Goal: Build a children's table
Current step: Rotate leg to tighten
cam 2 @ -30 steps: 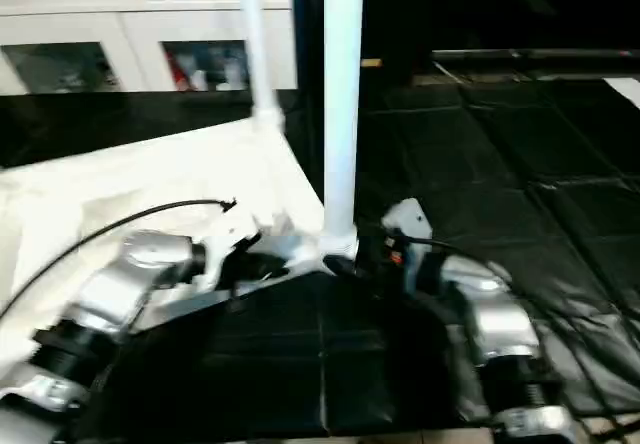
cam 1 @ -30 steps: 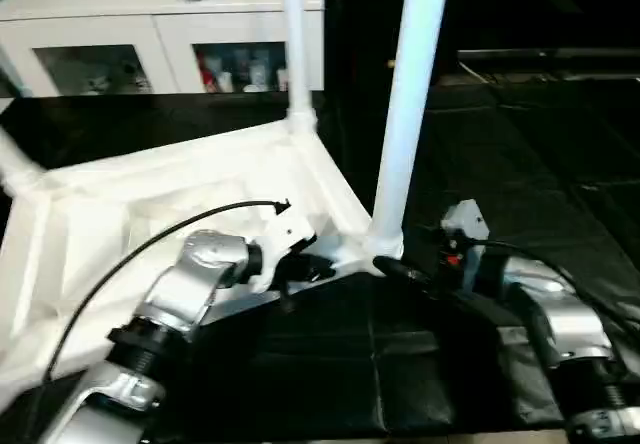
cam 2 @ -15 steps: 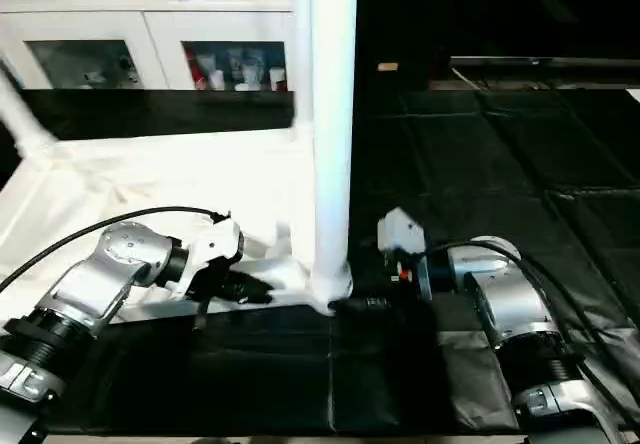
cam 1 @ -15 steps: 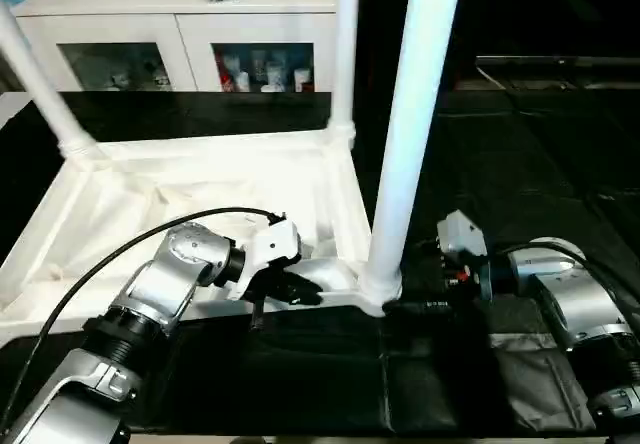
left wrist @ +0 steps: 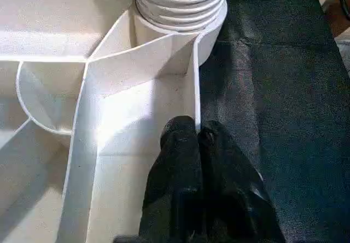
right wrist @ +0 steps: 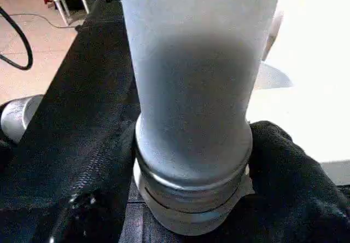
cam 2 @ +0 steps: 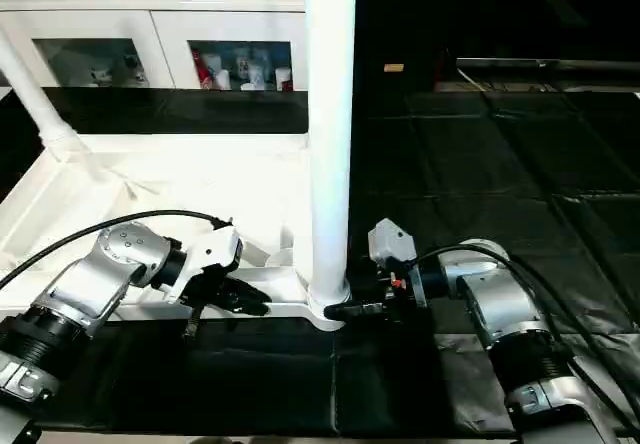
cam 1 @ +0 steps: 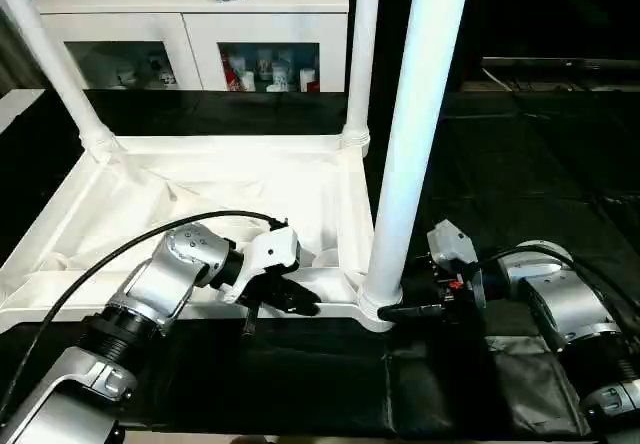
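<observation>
Inverted children's table (cam 1: 200,189) on the black floor mat (cam 1: 520,184), three legs upright.
Left gripper (left wrist: 198,139) pinches the near rim wall. Right gripper (right wrist: 191,191) brackets the base of the nearest leg (cam 1: 415,134), apparently clamped; contact is partly hidden.

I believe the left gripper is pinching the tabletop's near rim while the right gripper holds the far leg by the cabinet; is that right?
Not quite. The left gripper does pinch the tabletop's near rim, but the right gripper holds the base of the near leg, as the right wrist view shows, not the far leg by the cabinet.
</observation>
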Available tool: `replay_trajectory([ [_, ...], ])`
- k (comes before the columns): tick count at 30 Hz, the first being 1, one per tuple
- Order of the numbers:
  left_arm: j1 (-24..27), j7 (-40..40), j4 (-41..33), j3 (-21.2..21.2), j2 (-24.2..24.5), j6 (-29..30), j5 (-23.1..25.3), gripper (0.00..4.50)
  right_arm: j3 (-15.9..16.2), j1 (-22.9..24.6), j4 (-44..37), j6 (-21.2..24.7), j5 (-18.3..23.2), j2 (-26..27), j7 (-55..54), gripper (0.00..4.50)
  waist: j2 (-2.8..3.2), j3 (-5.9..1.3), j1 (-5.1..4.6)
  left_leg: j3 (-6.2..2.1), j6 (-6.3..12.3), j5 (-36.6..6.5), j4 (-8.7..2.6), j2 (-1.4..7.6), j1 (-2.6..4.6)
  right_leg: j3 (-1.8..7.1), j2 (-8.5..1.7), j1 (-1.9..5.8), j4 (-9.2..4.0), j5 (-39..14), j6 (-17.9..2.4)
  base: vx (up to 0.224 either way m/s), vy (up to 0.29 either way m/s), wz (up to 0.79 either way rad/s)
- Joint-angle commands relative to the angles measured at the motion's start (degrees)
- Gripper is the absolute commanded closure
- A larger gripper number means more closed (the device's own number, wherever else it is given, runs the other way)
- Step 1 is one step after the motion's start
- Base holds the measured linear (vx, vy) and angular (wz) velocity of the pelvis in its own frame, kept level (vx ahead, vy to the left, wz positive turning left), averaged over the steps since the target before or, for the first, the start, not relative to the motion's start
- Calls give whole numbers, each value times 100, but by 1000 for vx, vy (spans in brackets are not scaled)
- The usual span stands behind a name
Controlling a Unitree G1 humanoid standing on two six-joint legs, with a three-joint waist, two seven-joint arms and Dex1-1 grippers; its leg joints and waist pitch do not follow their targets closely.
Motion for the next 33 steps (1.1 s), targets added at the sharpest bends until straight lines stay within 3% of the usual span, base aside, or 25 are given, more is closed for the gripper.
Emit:
replay_trajectory([
  [1,-15,-322,-165,-266,13,-78,29,450,41,-85,-5,-63,56,32,55,172,-47,-420,-22,29,391,-1306,-388,93,23,218,-172,341,-359,-1519,-1343,0,0,0],
  [9,-37,-98,-87,-170,-101,20,2,450,-20,132,-201,123,210,112,40,178,-32,-419,-17,34,388,-1349,-387,94,33,218,-168,344,-365,-1479,-1371,0,0,0],
  [12,-88,379,20,-31,-266,193,64,450,-137,262,-379,318,333,236,-234,178,-30,-405,-4,35,361,-1460,-399,96,45,221,-172,333,-392,-1670,-1325,0,0,0],
  [13,-121,919,88,157,-493,428,69,450,-241,396,-518,496,347,467,-761,178,-37,-400,0,32,339,-1504,-403,95,54,216,-170,331,-400,-1757,-1297,0,0,0],
  [14,-128,1149,103,249,-602,536,49,450,-279,454,-569,555,328,578,-1022,178,-35,-364,-9,47,251,-1723,-406,81,109,220,-174,279,-468,-2177,-1202,0,0,0],
  [16,-103,1509,32,360,-777,746,38,450,-289,544,-606,679,132,823,-1678,178,-38,-363,-41,7,154,-1781,-430,61,75,191,-187,320,-492,-2591,-987,0,0,0],
  [19,-68,2052,-106,503,-1053,1140,67,450,-373,590,-538,1004,-95,1249,-2672,178,-39,-320,-152,-19,27,-2073,-447,32,95,148,-181,288,-566,-3138,-727,0,0,0],
  [20,-61,2297,-169,573,-1201,1303,74,450,-427,598,-547,1048,-158,1444,-3022,178,-37,-297,-230,-51,1,-2254,-456,-9,54,71,-171,311,-645,-3650,-410,0,0,0],
  [21,-58,2475,-212,624,-1310,1417,75,450,-464,595,-548,1070,-210,1580,-3281,178,-18,-300,-256,-56,-12,-2293,-447,-7,81,69,-188,292,-669,-3731,-363,0,0,0],
  [22,-56,2634,-254,671,-1411,1534,72,450,-495,582,-538,1111,-250,1698,-3507,178,-21,-316,-319,-65,-11,-2317,-432,-12,107,65,-200,275,-700,-3672,-378,0,0,0],
  [24,-64,3072,-331,785,-1658,1742,113,450,-563,535,-569,1249,-342,1970,-4035,178,-29,-326,-386,-79,53,-2284,-462,-12,56,47,-171,315,-684,-3453,-408,0,0,0],
  [27,-56,3575,-490,906,-1954,1975,160,450,-561,445,-601,1306,-489,2220,-4556,178,-12,-329,-456,-84,89,-2319,-472,-10,57,42,-155,300,-689,-3245,-484,0,0,0],
  [30,-23,3685,-641,902,-2022,2097,178,450,-511,482,-735,1405,-476,2283,-4593,178,-20,-342,-455,-72,180,-2261,-470,-14,54,73,-152,290,-680,-3061,-540,0,0,0],
  [31,2,3664,-709,858,-2003,2101,192,450,-532,530,-812,1447,-412,2315,-4562,122,-27,-351,-435,-65,214,-2159,-474,-4,46,98,-152,303,-653,-2869,-601,0,0,0],
  [33,24,3599,-736,811,-1950,2066,195,450,-553,557,-836,1451,-381,2309,-4540,108,-15,-362,-423,-51,251,-1989,-479,5,24,125,-152,315,-613,-2557,-705,0,0,0],
])
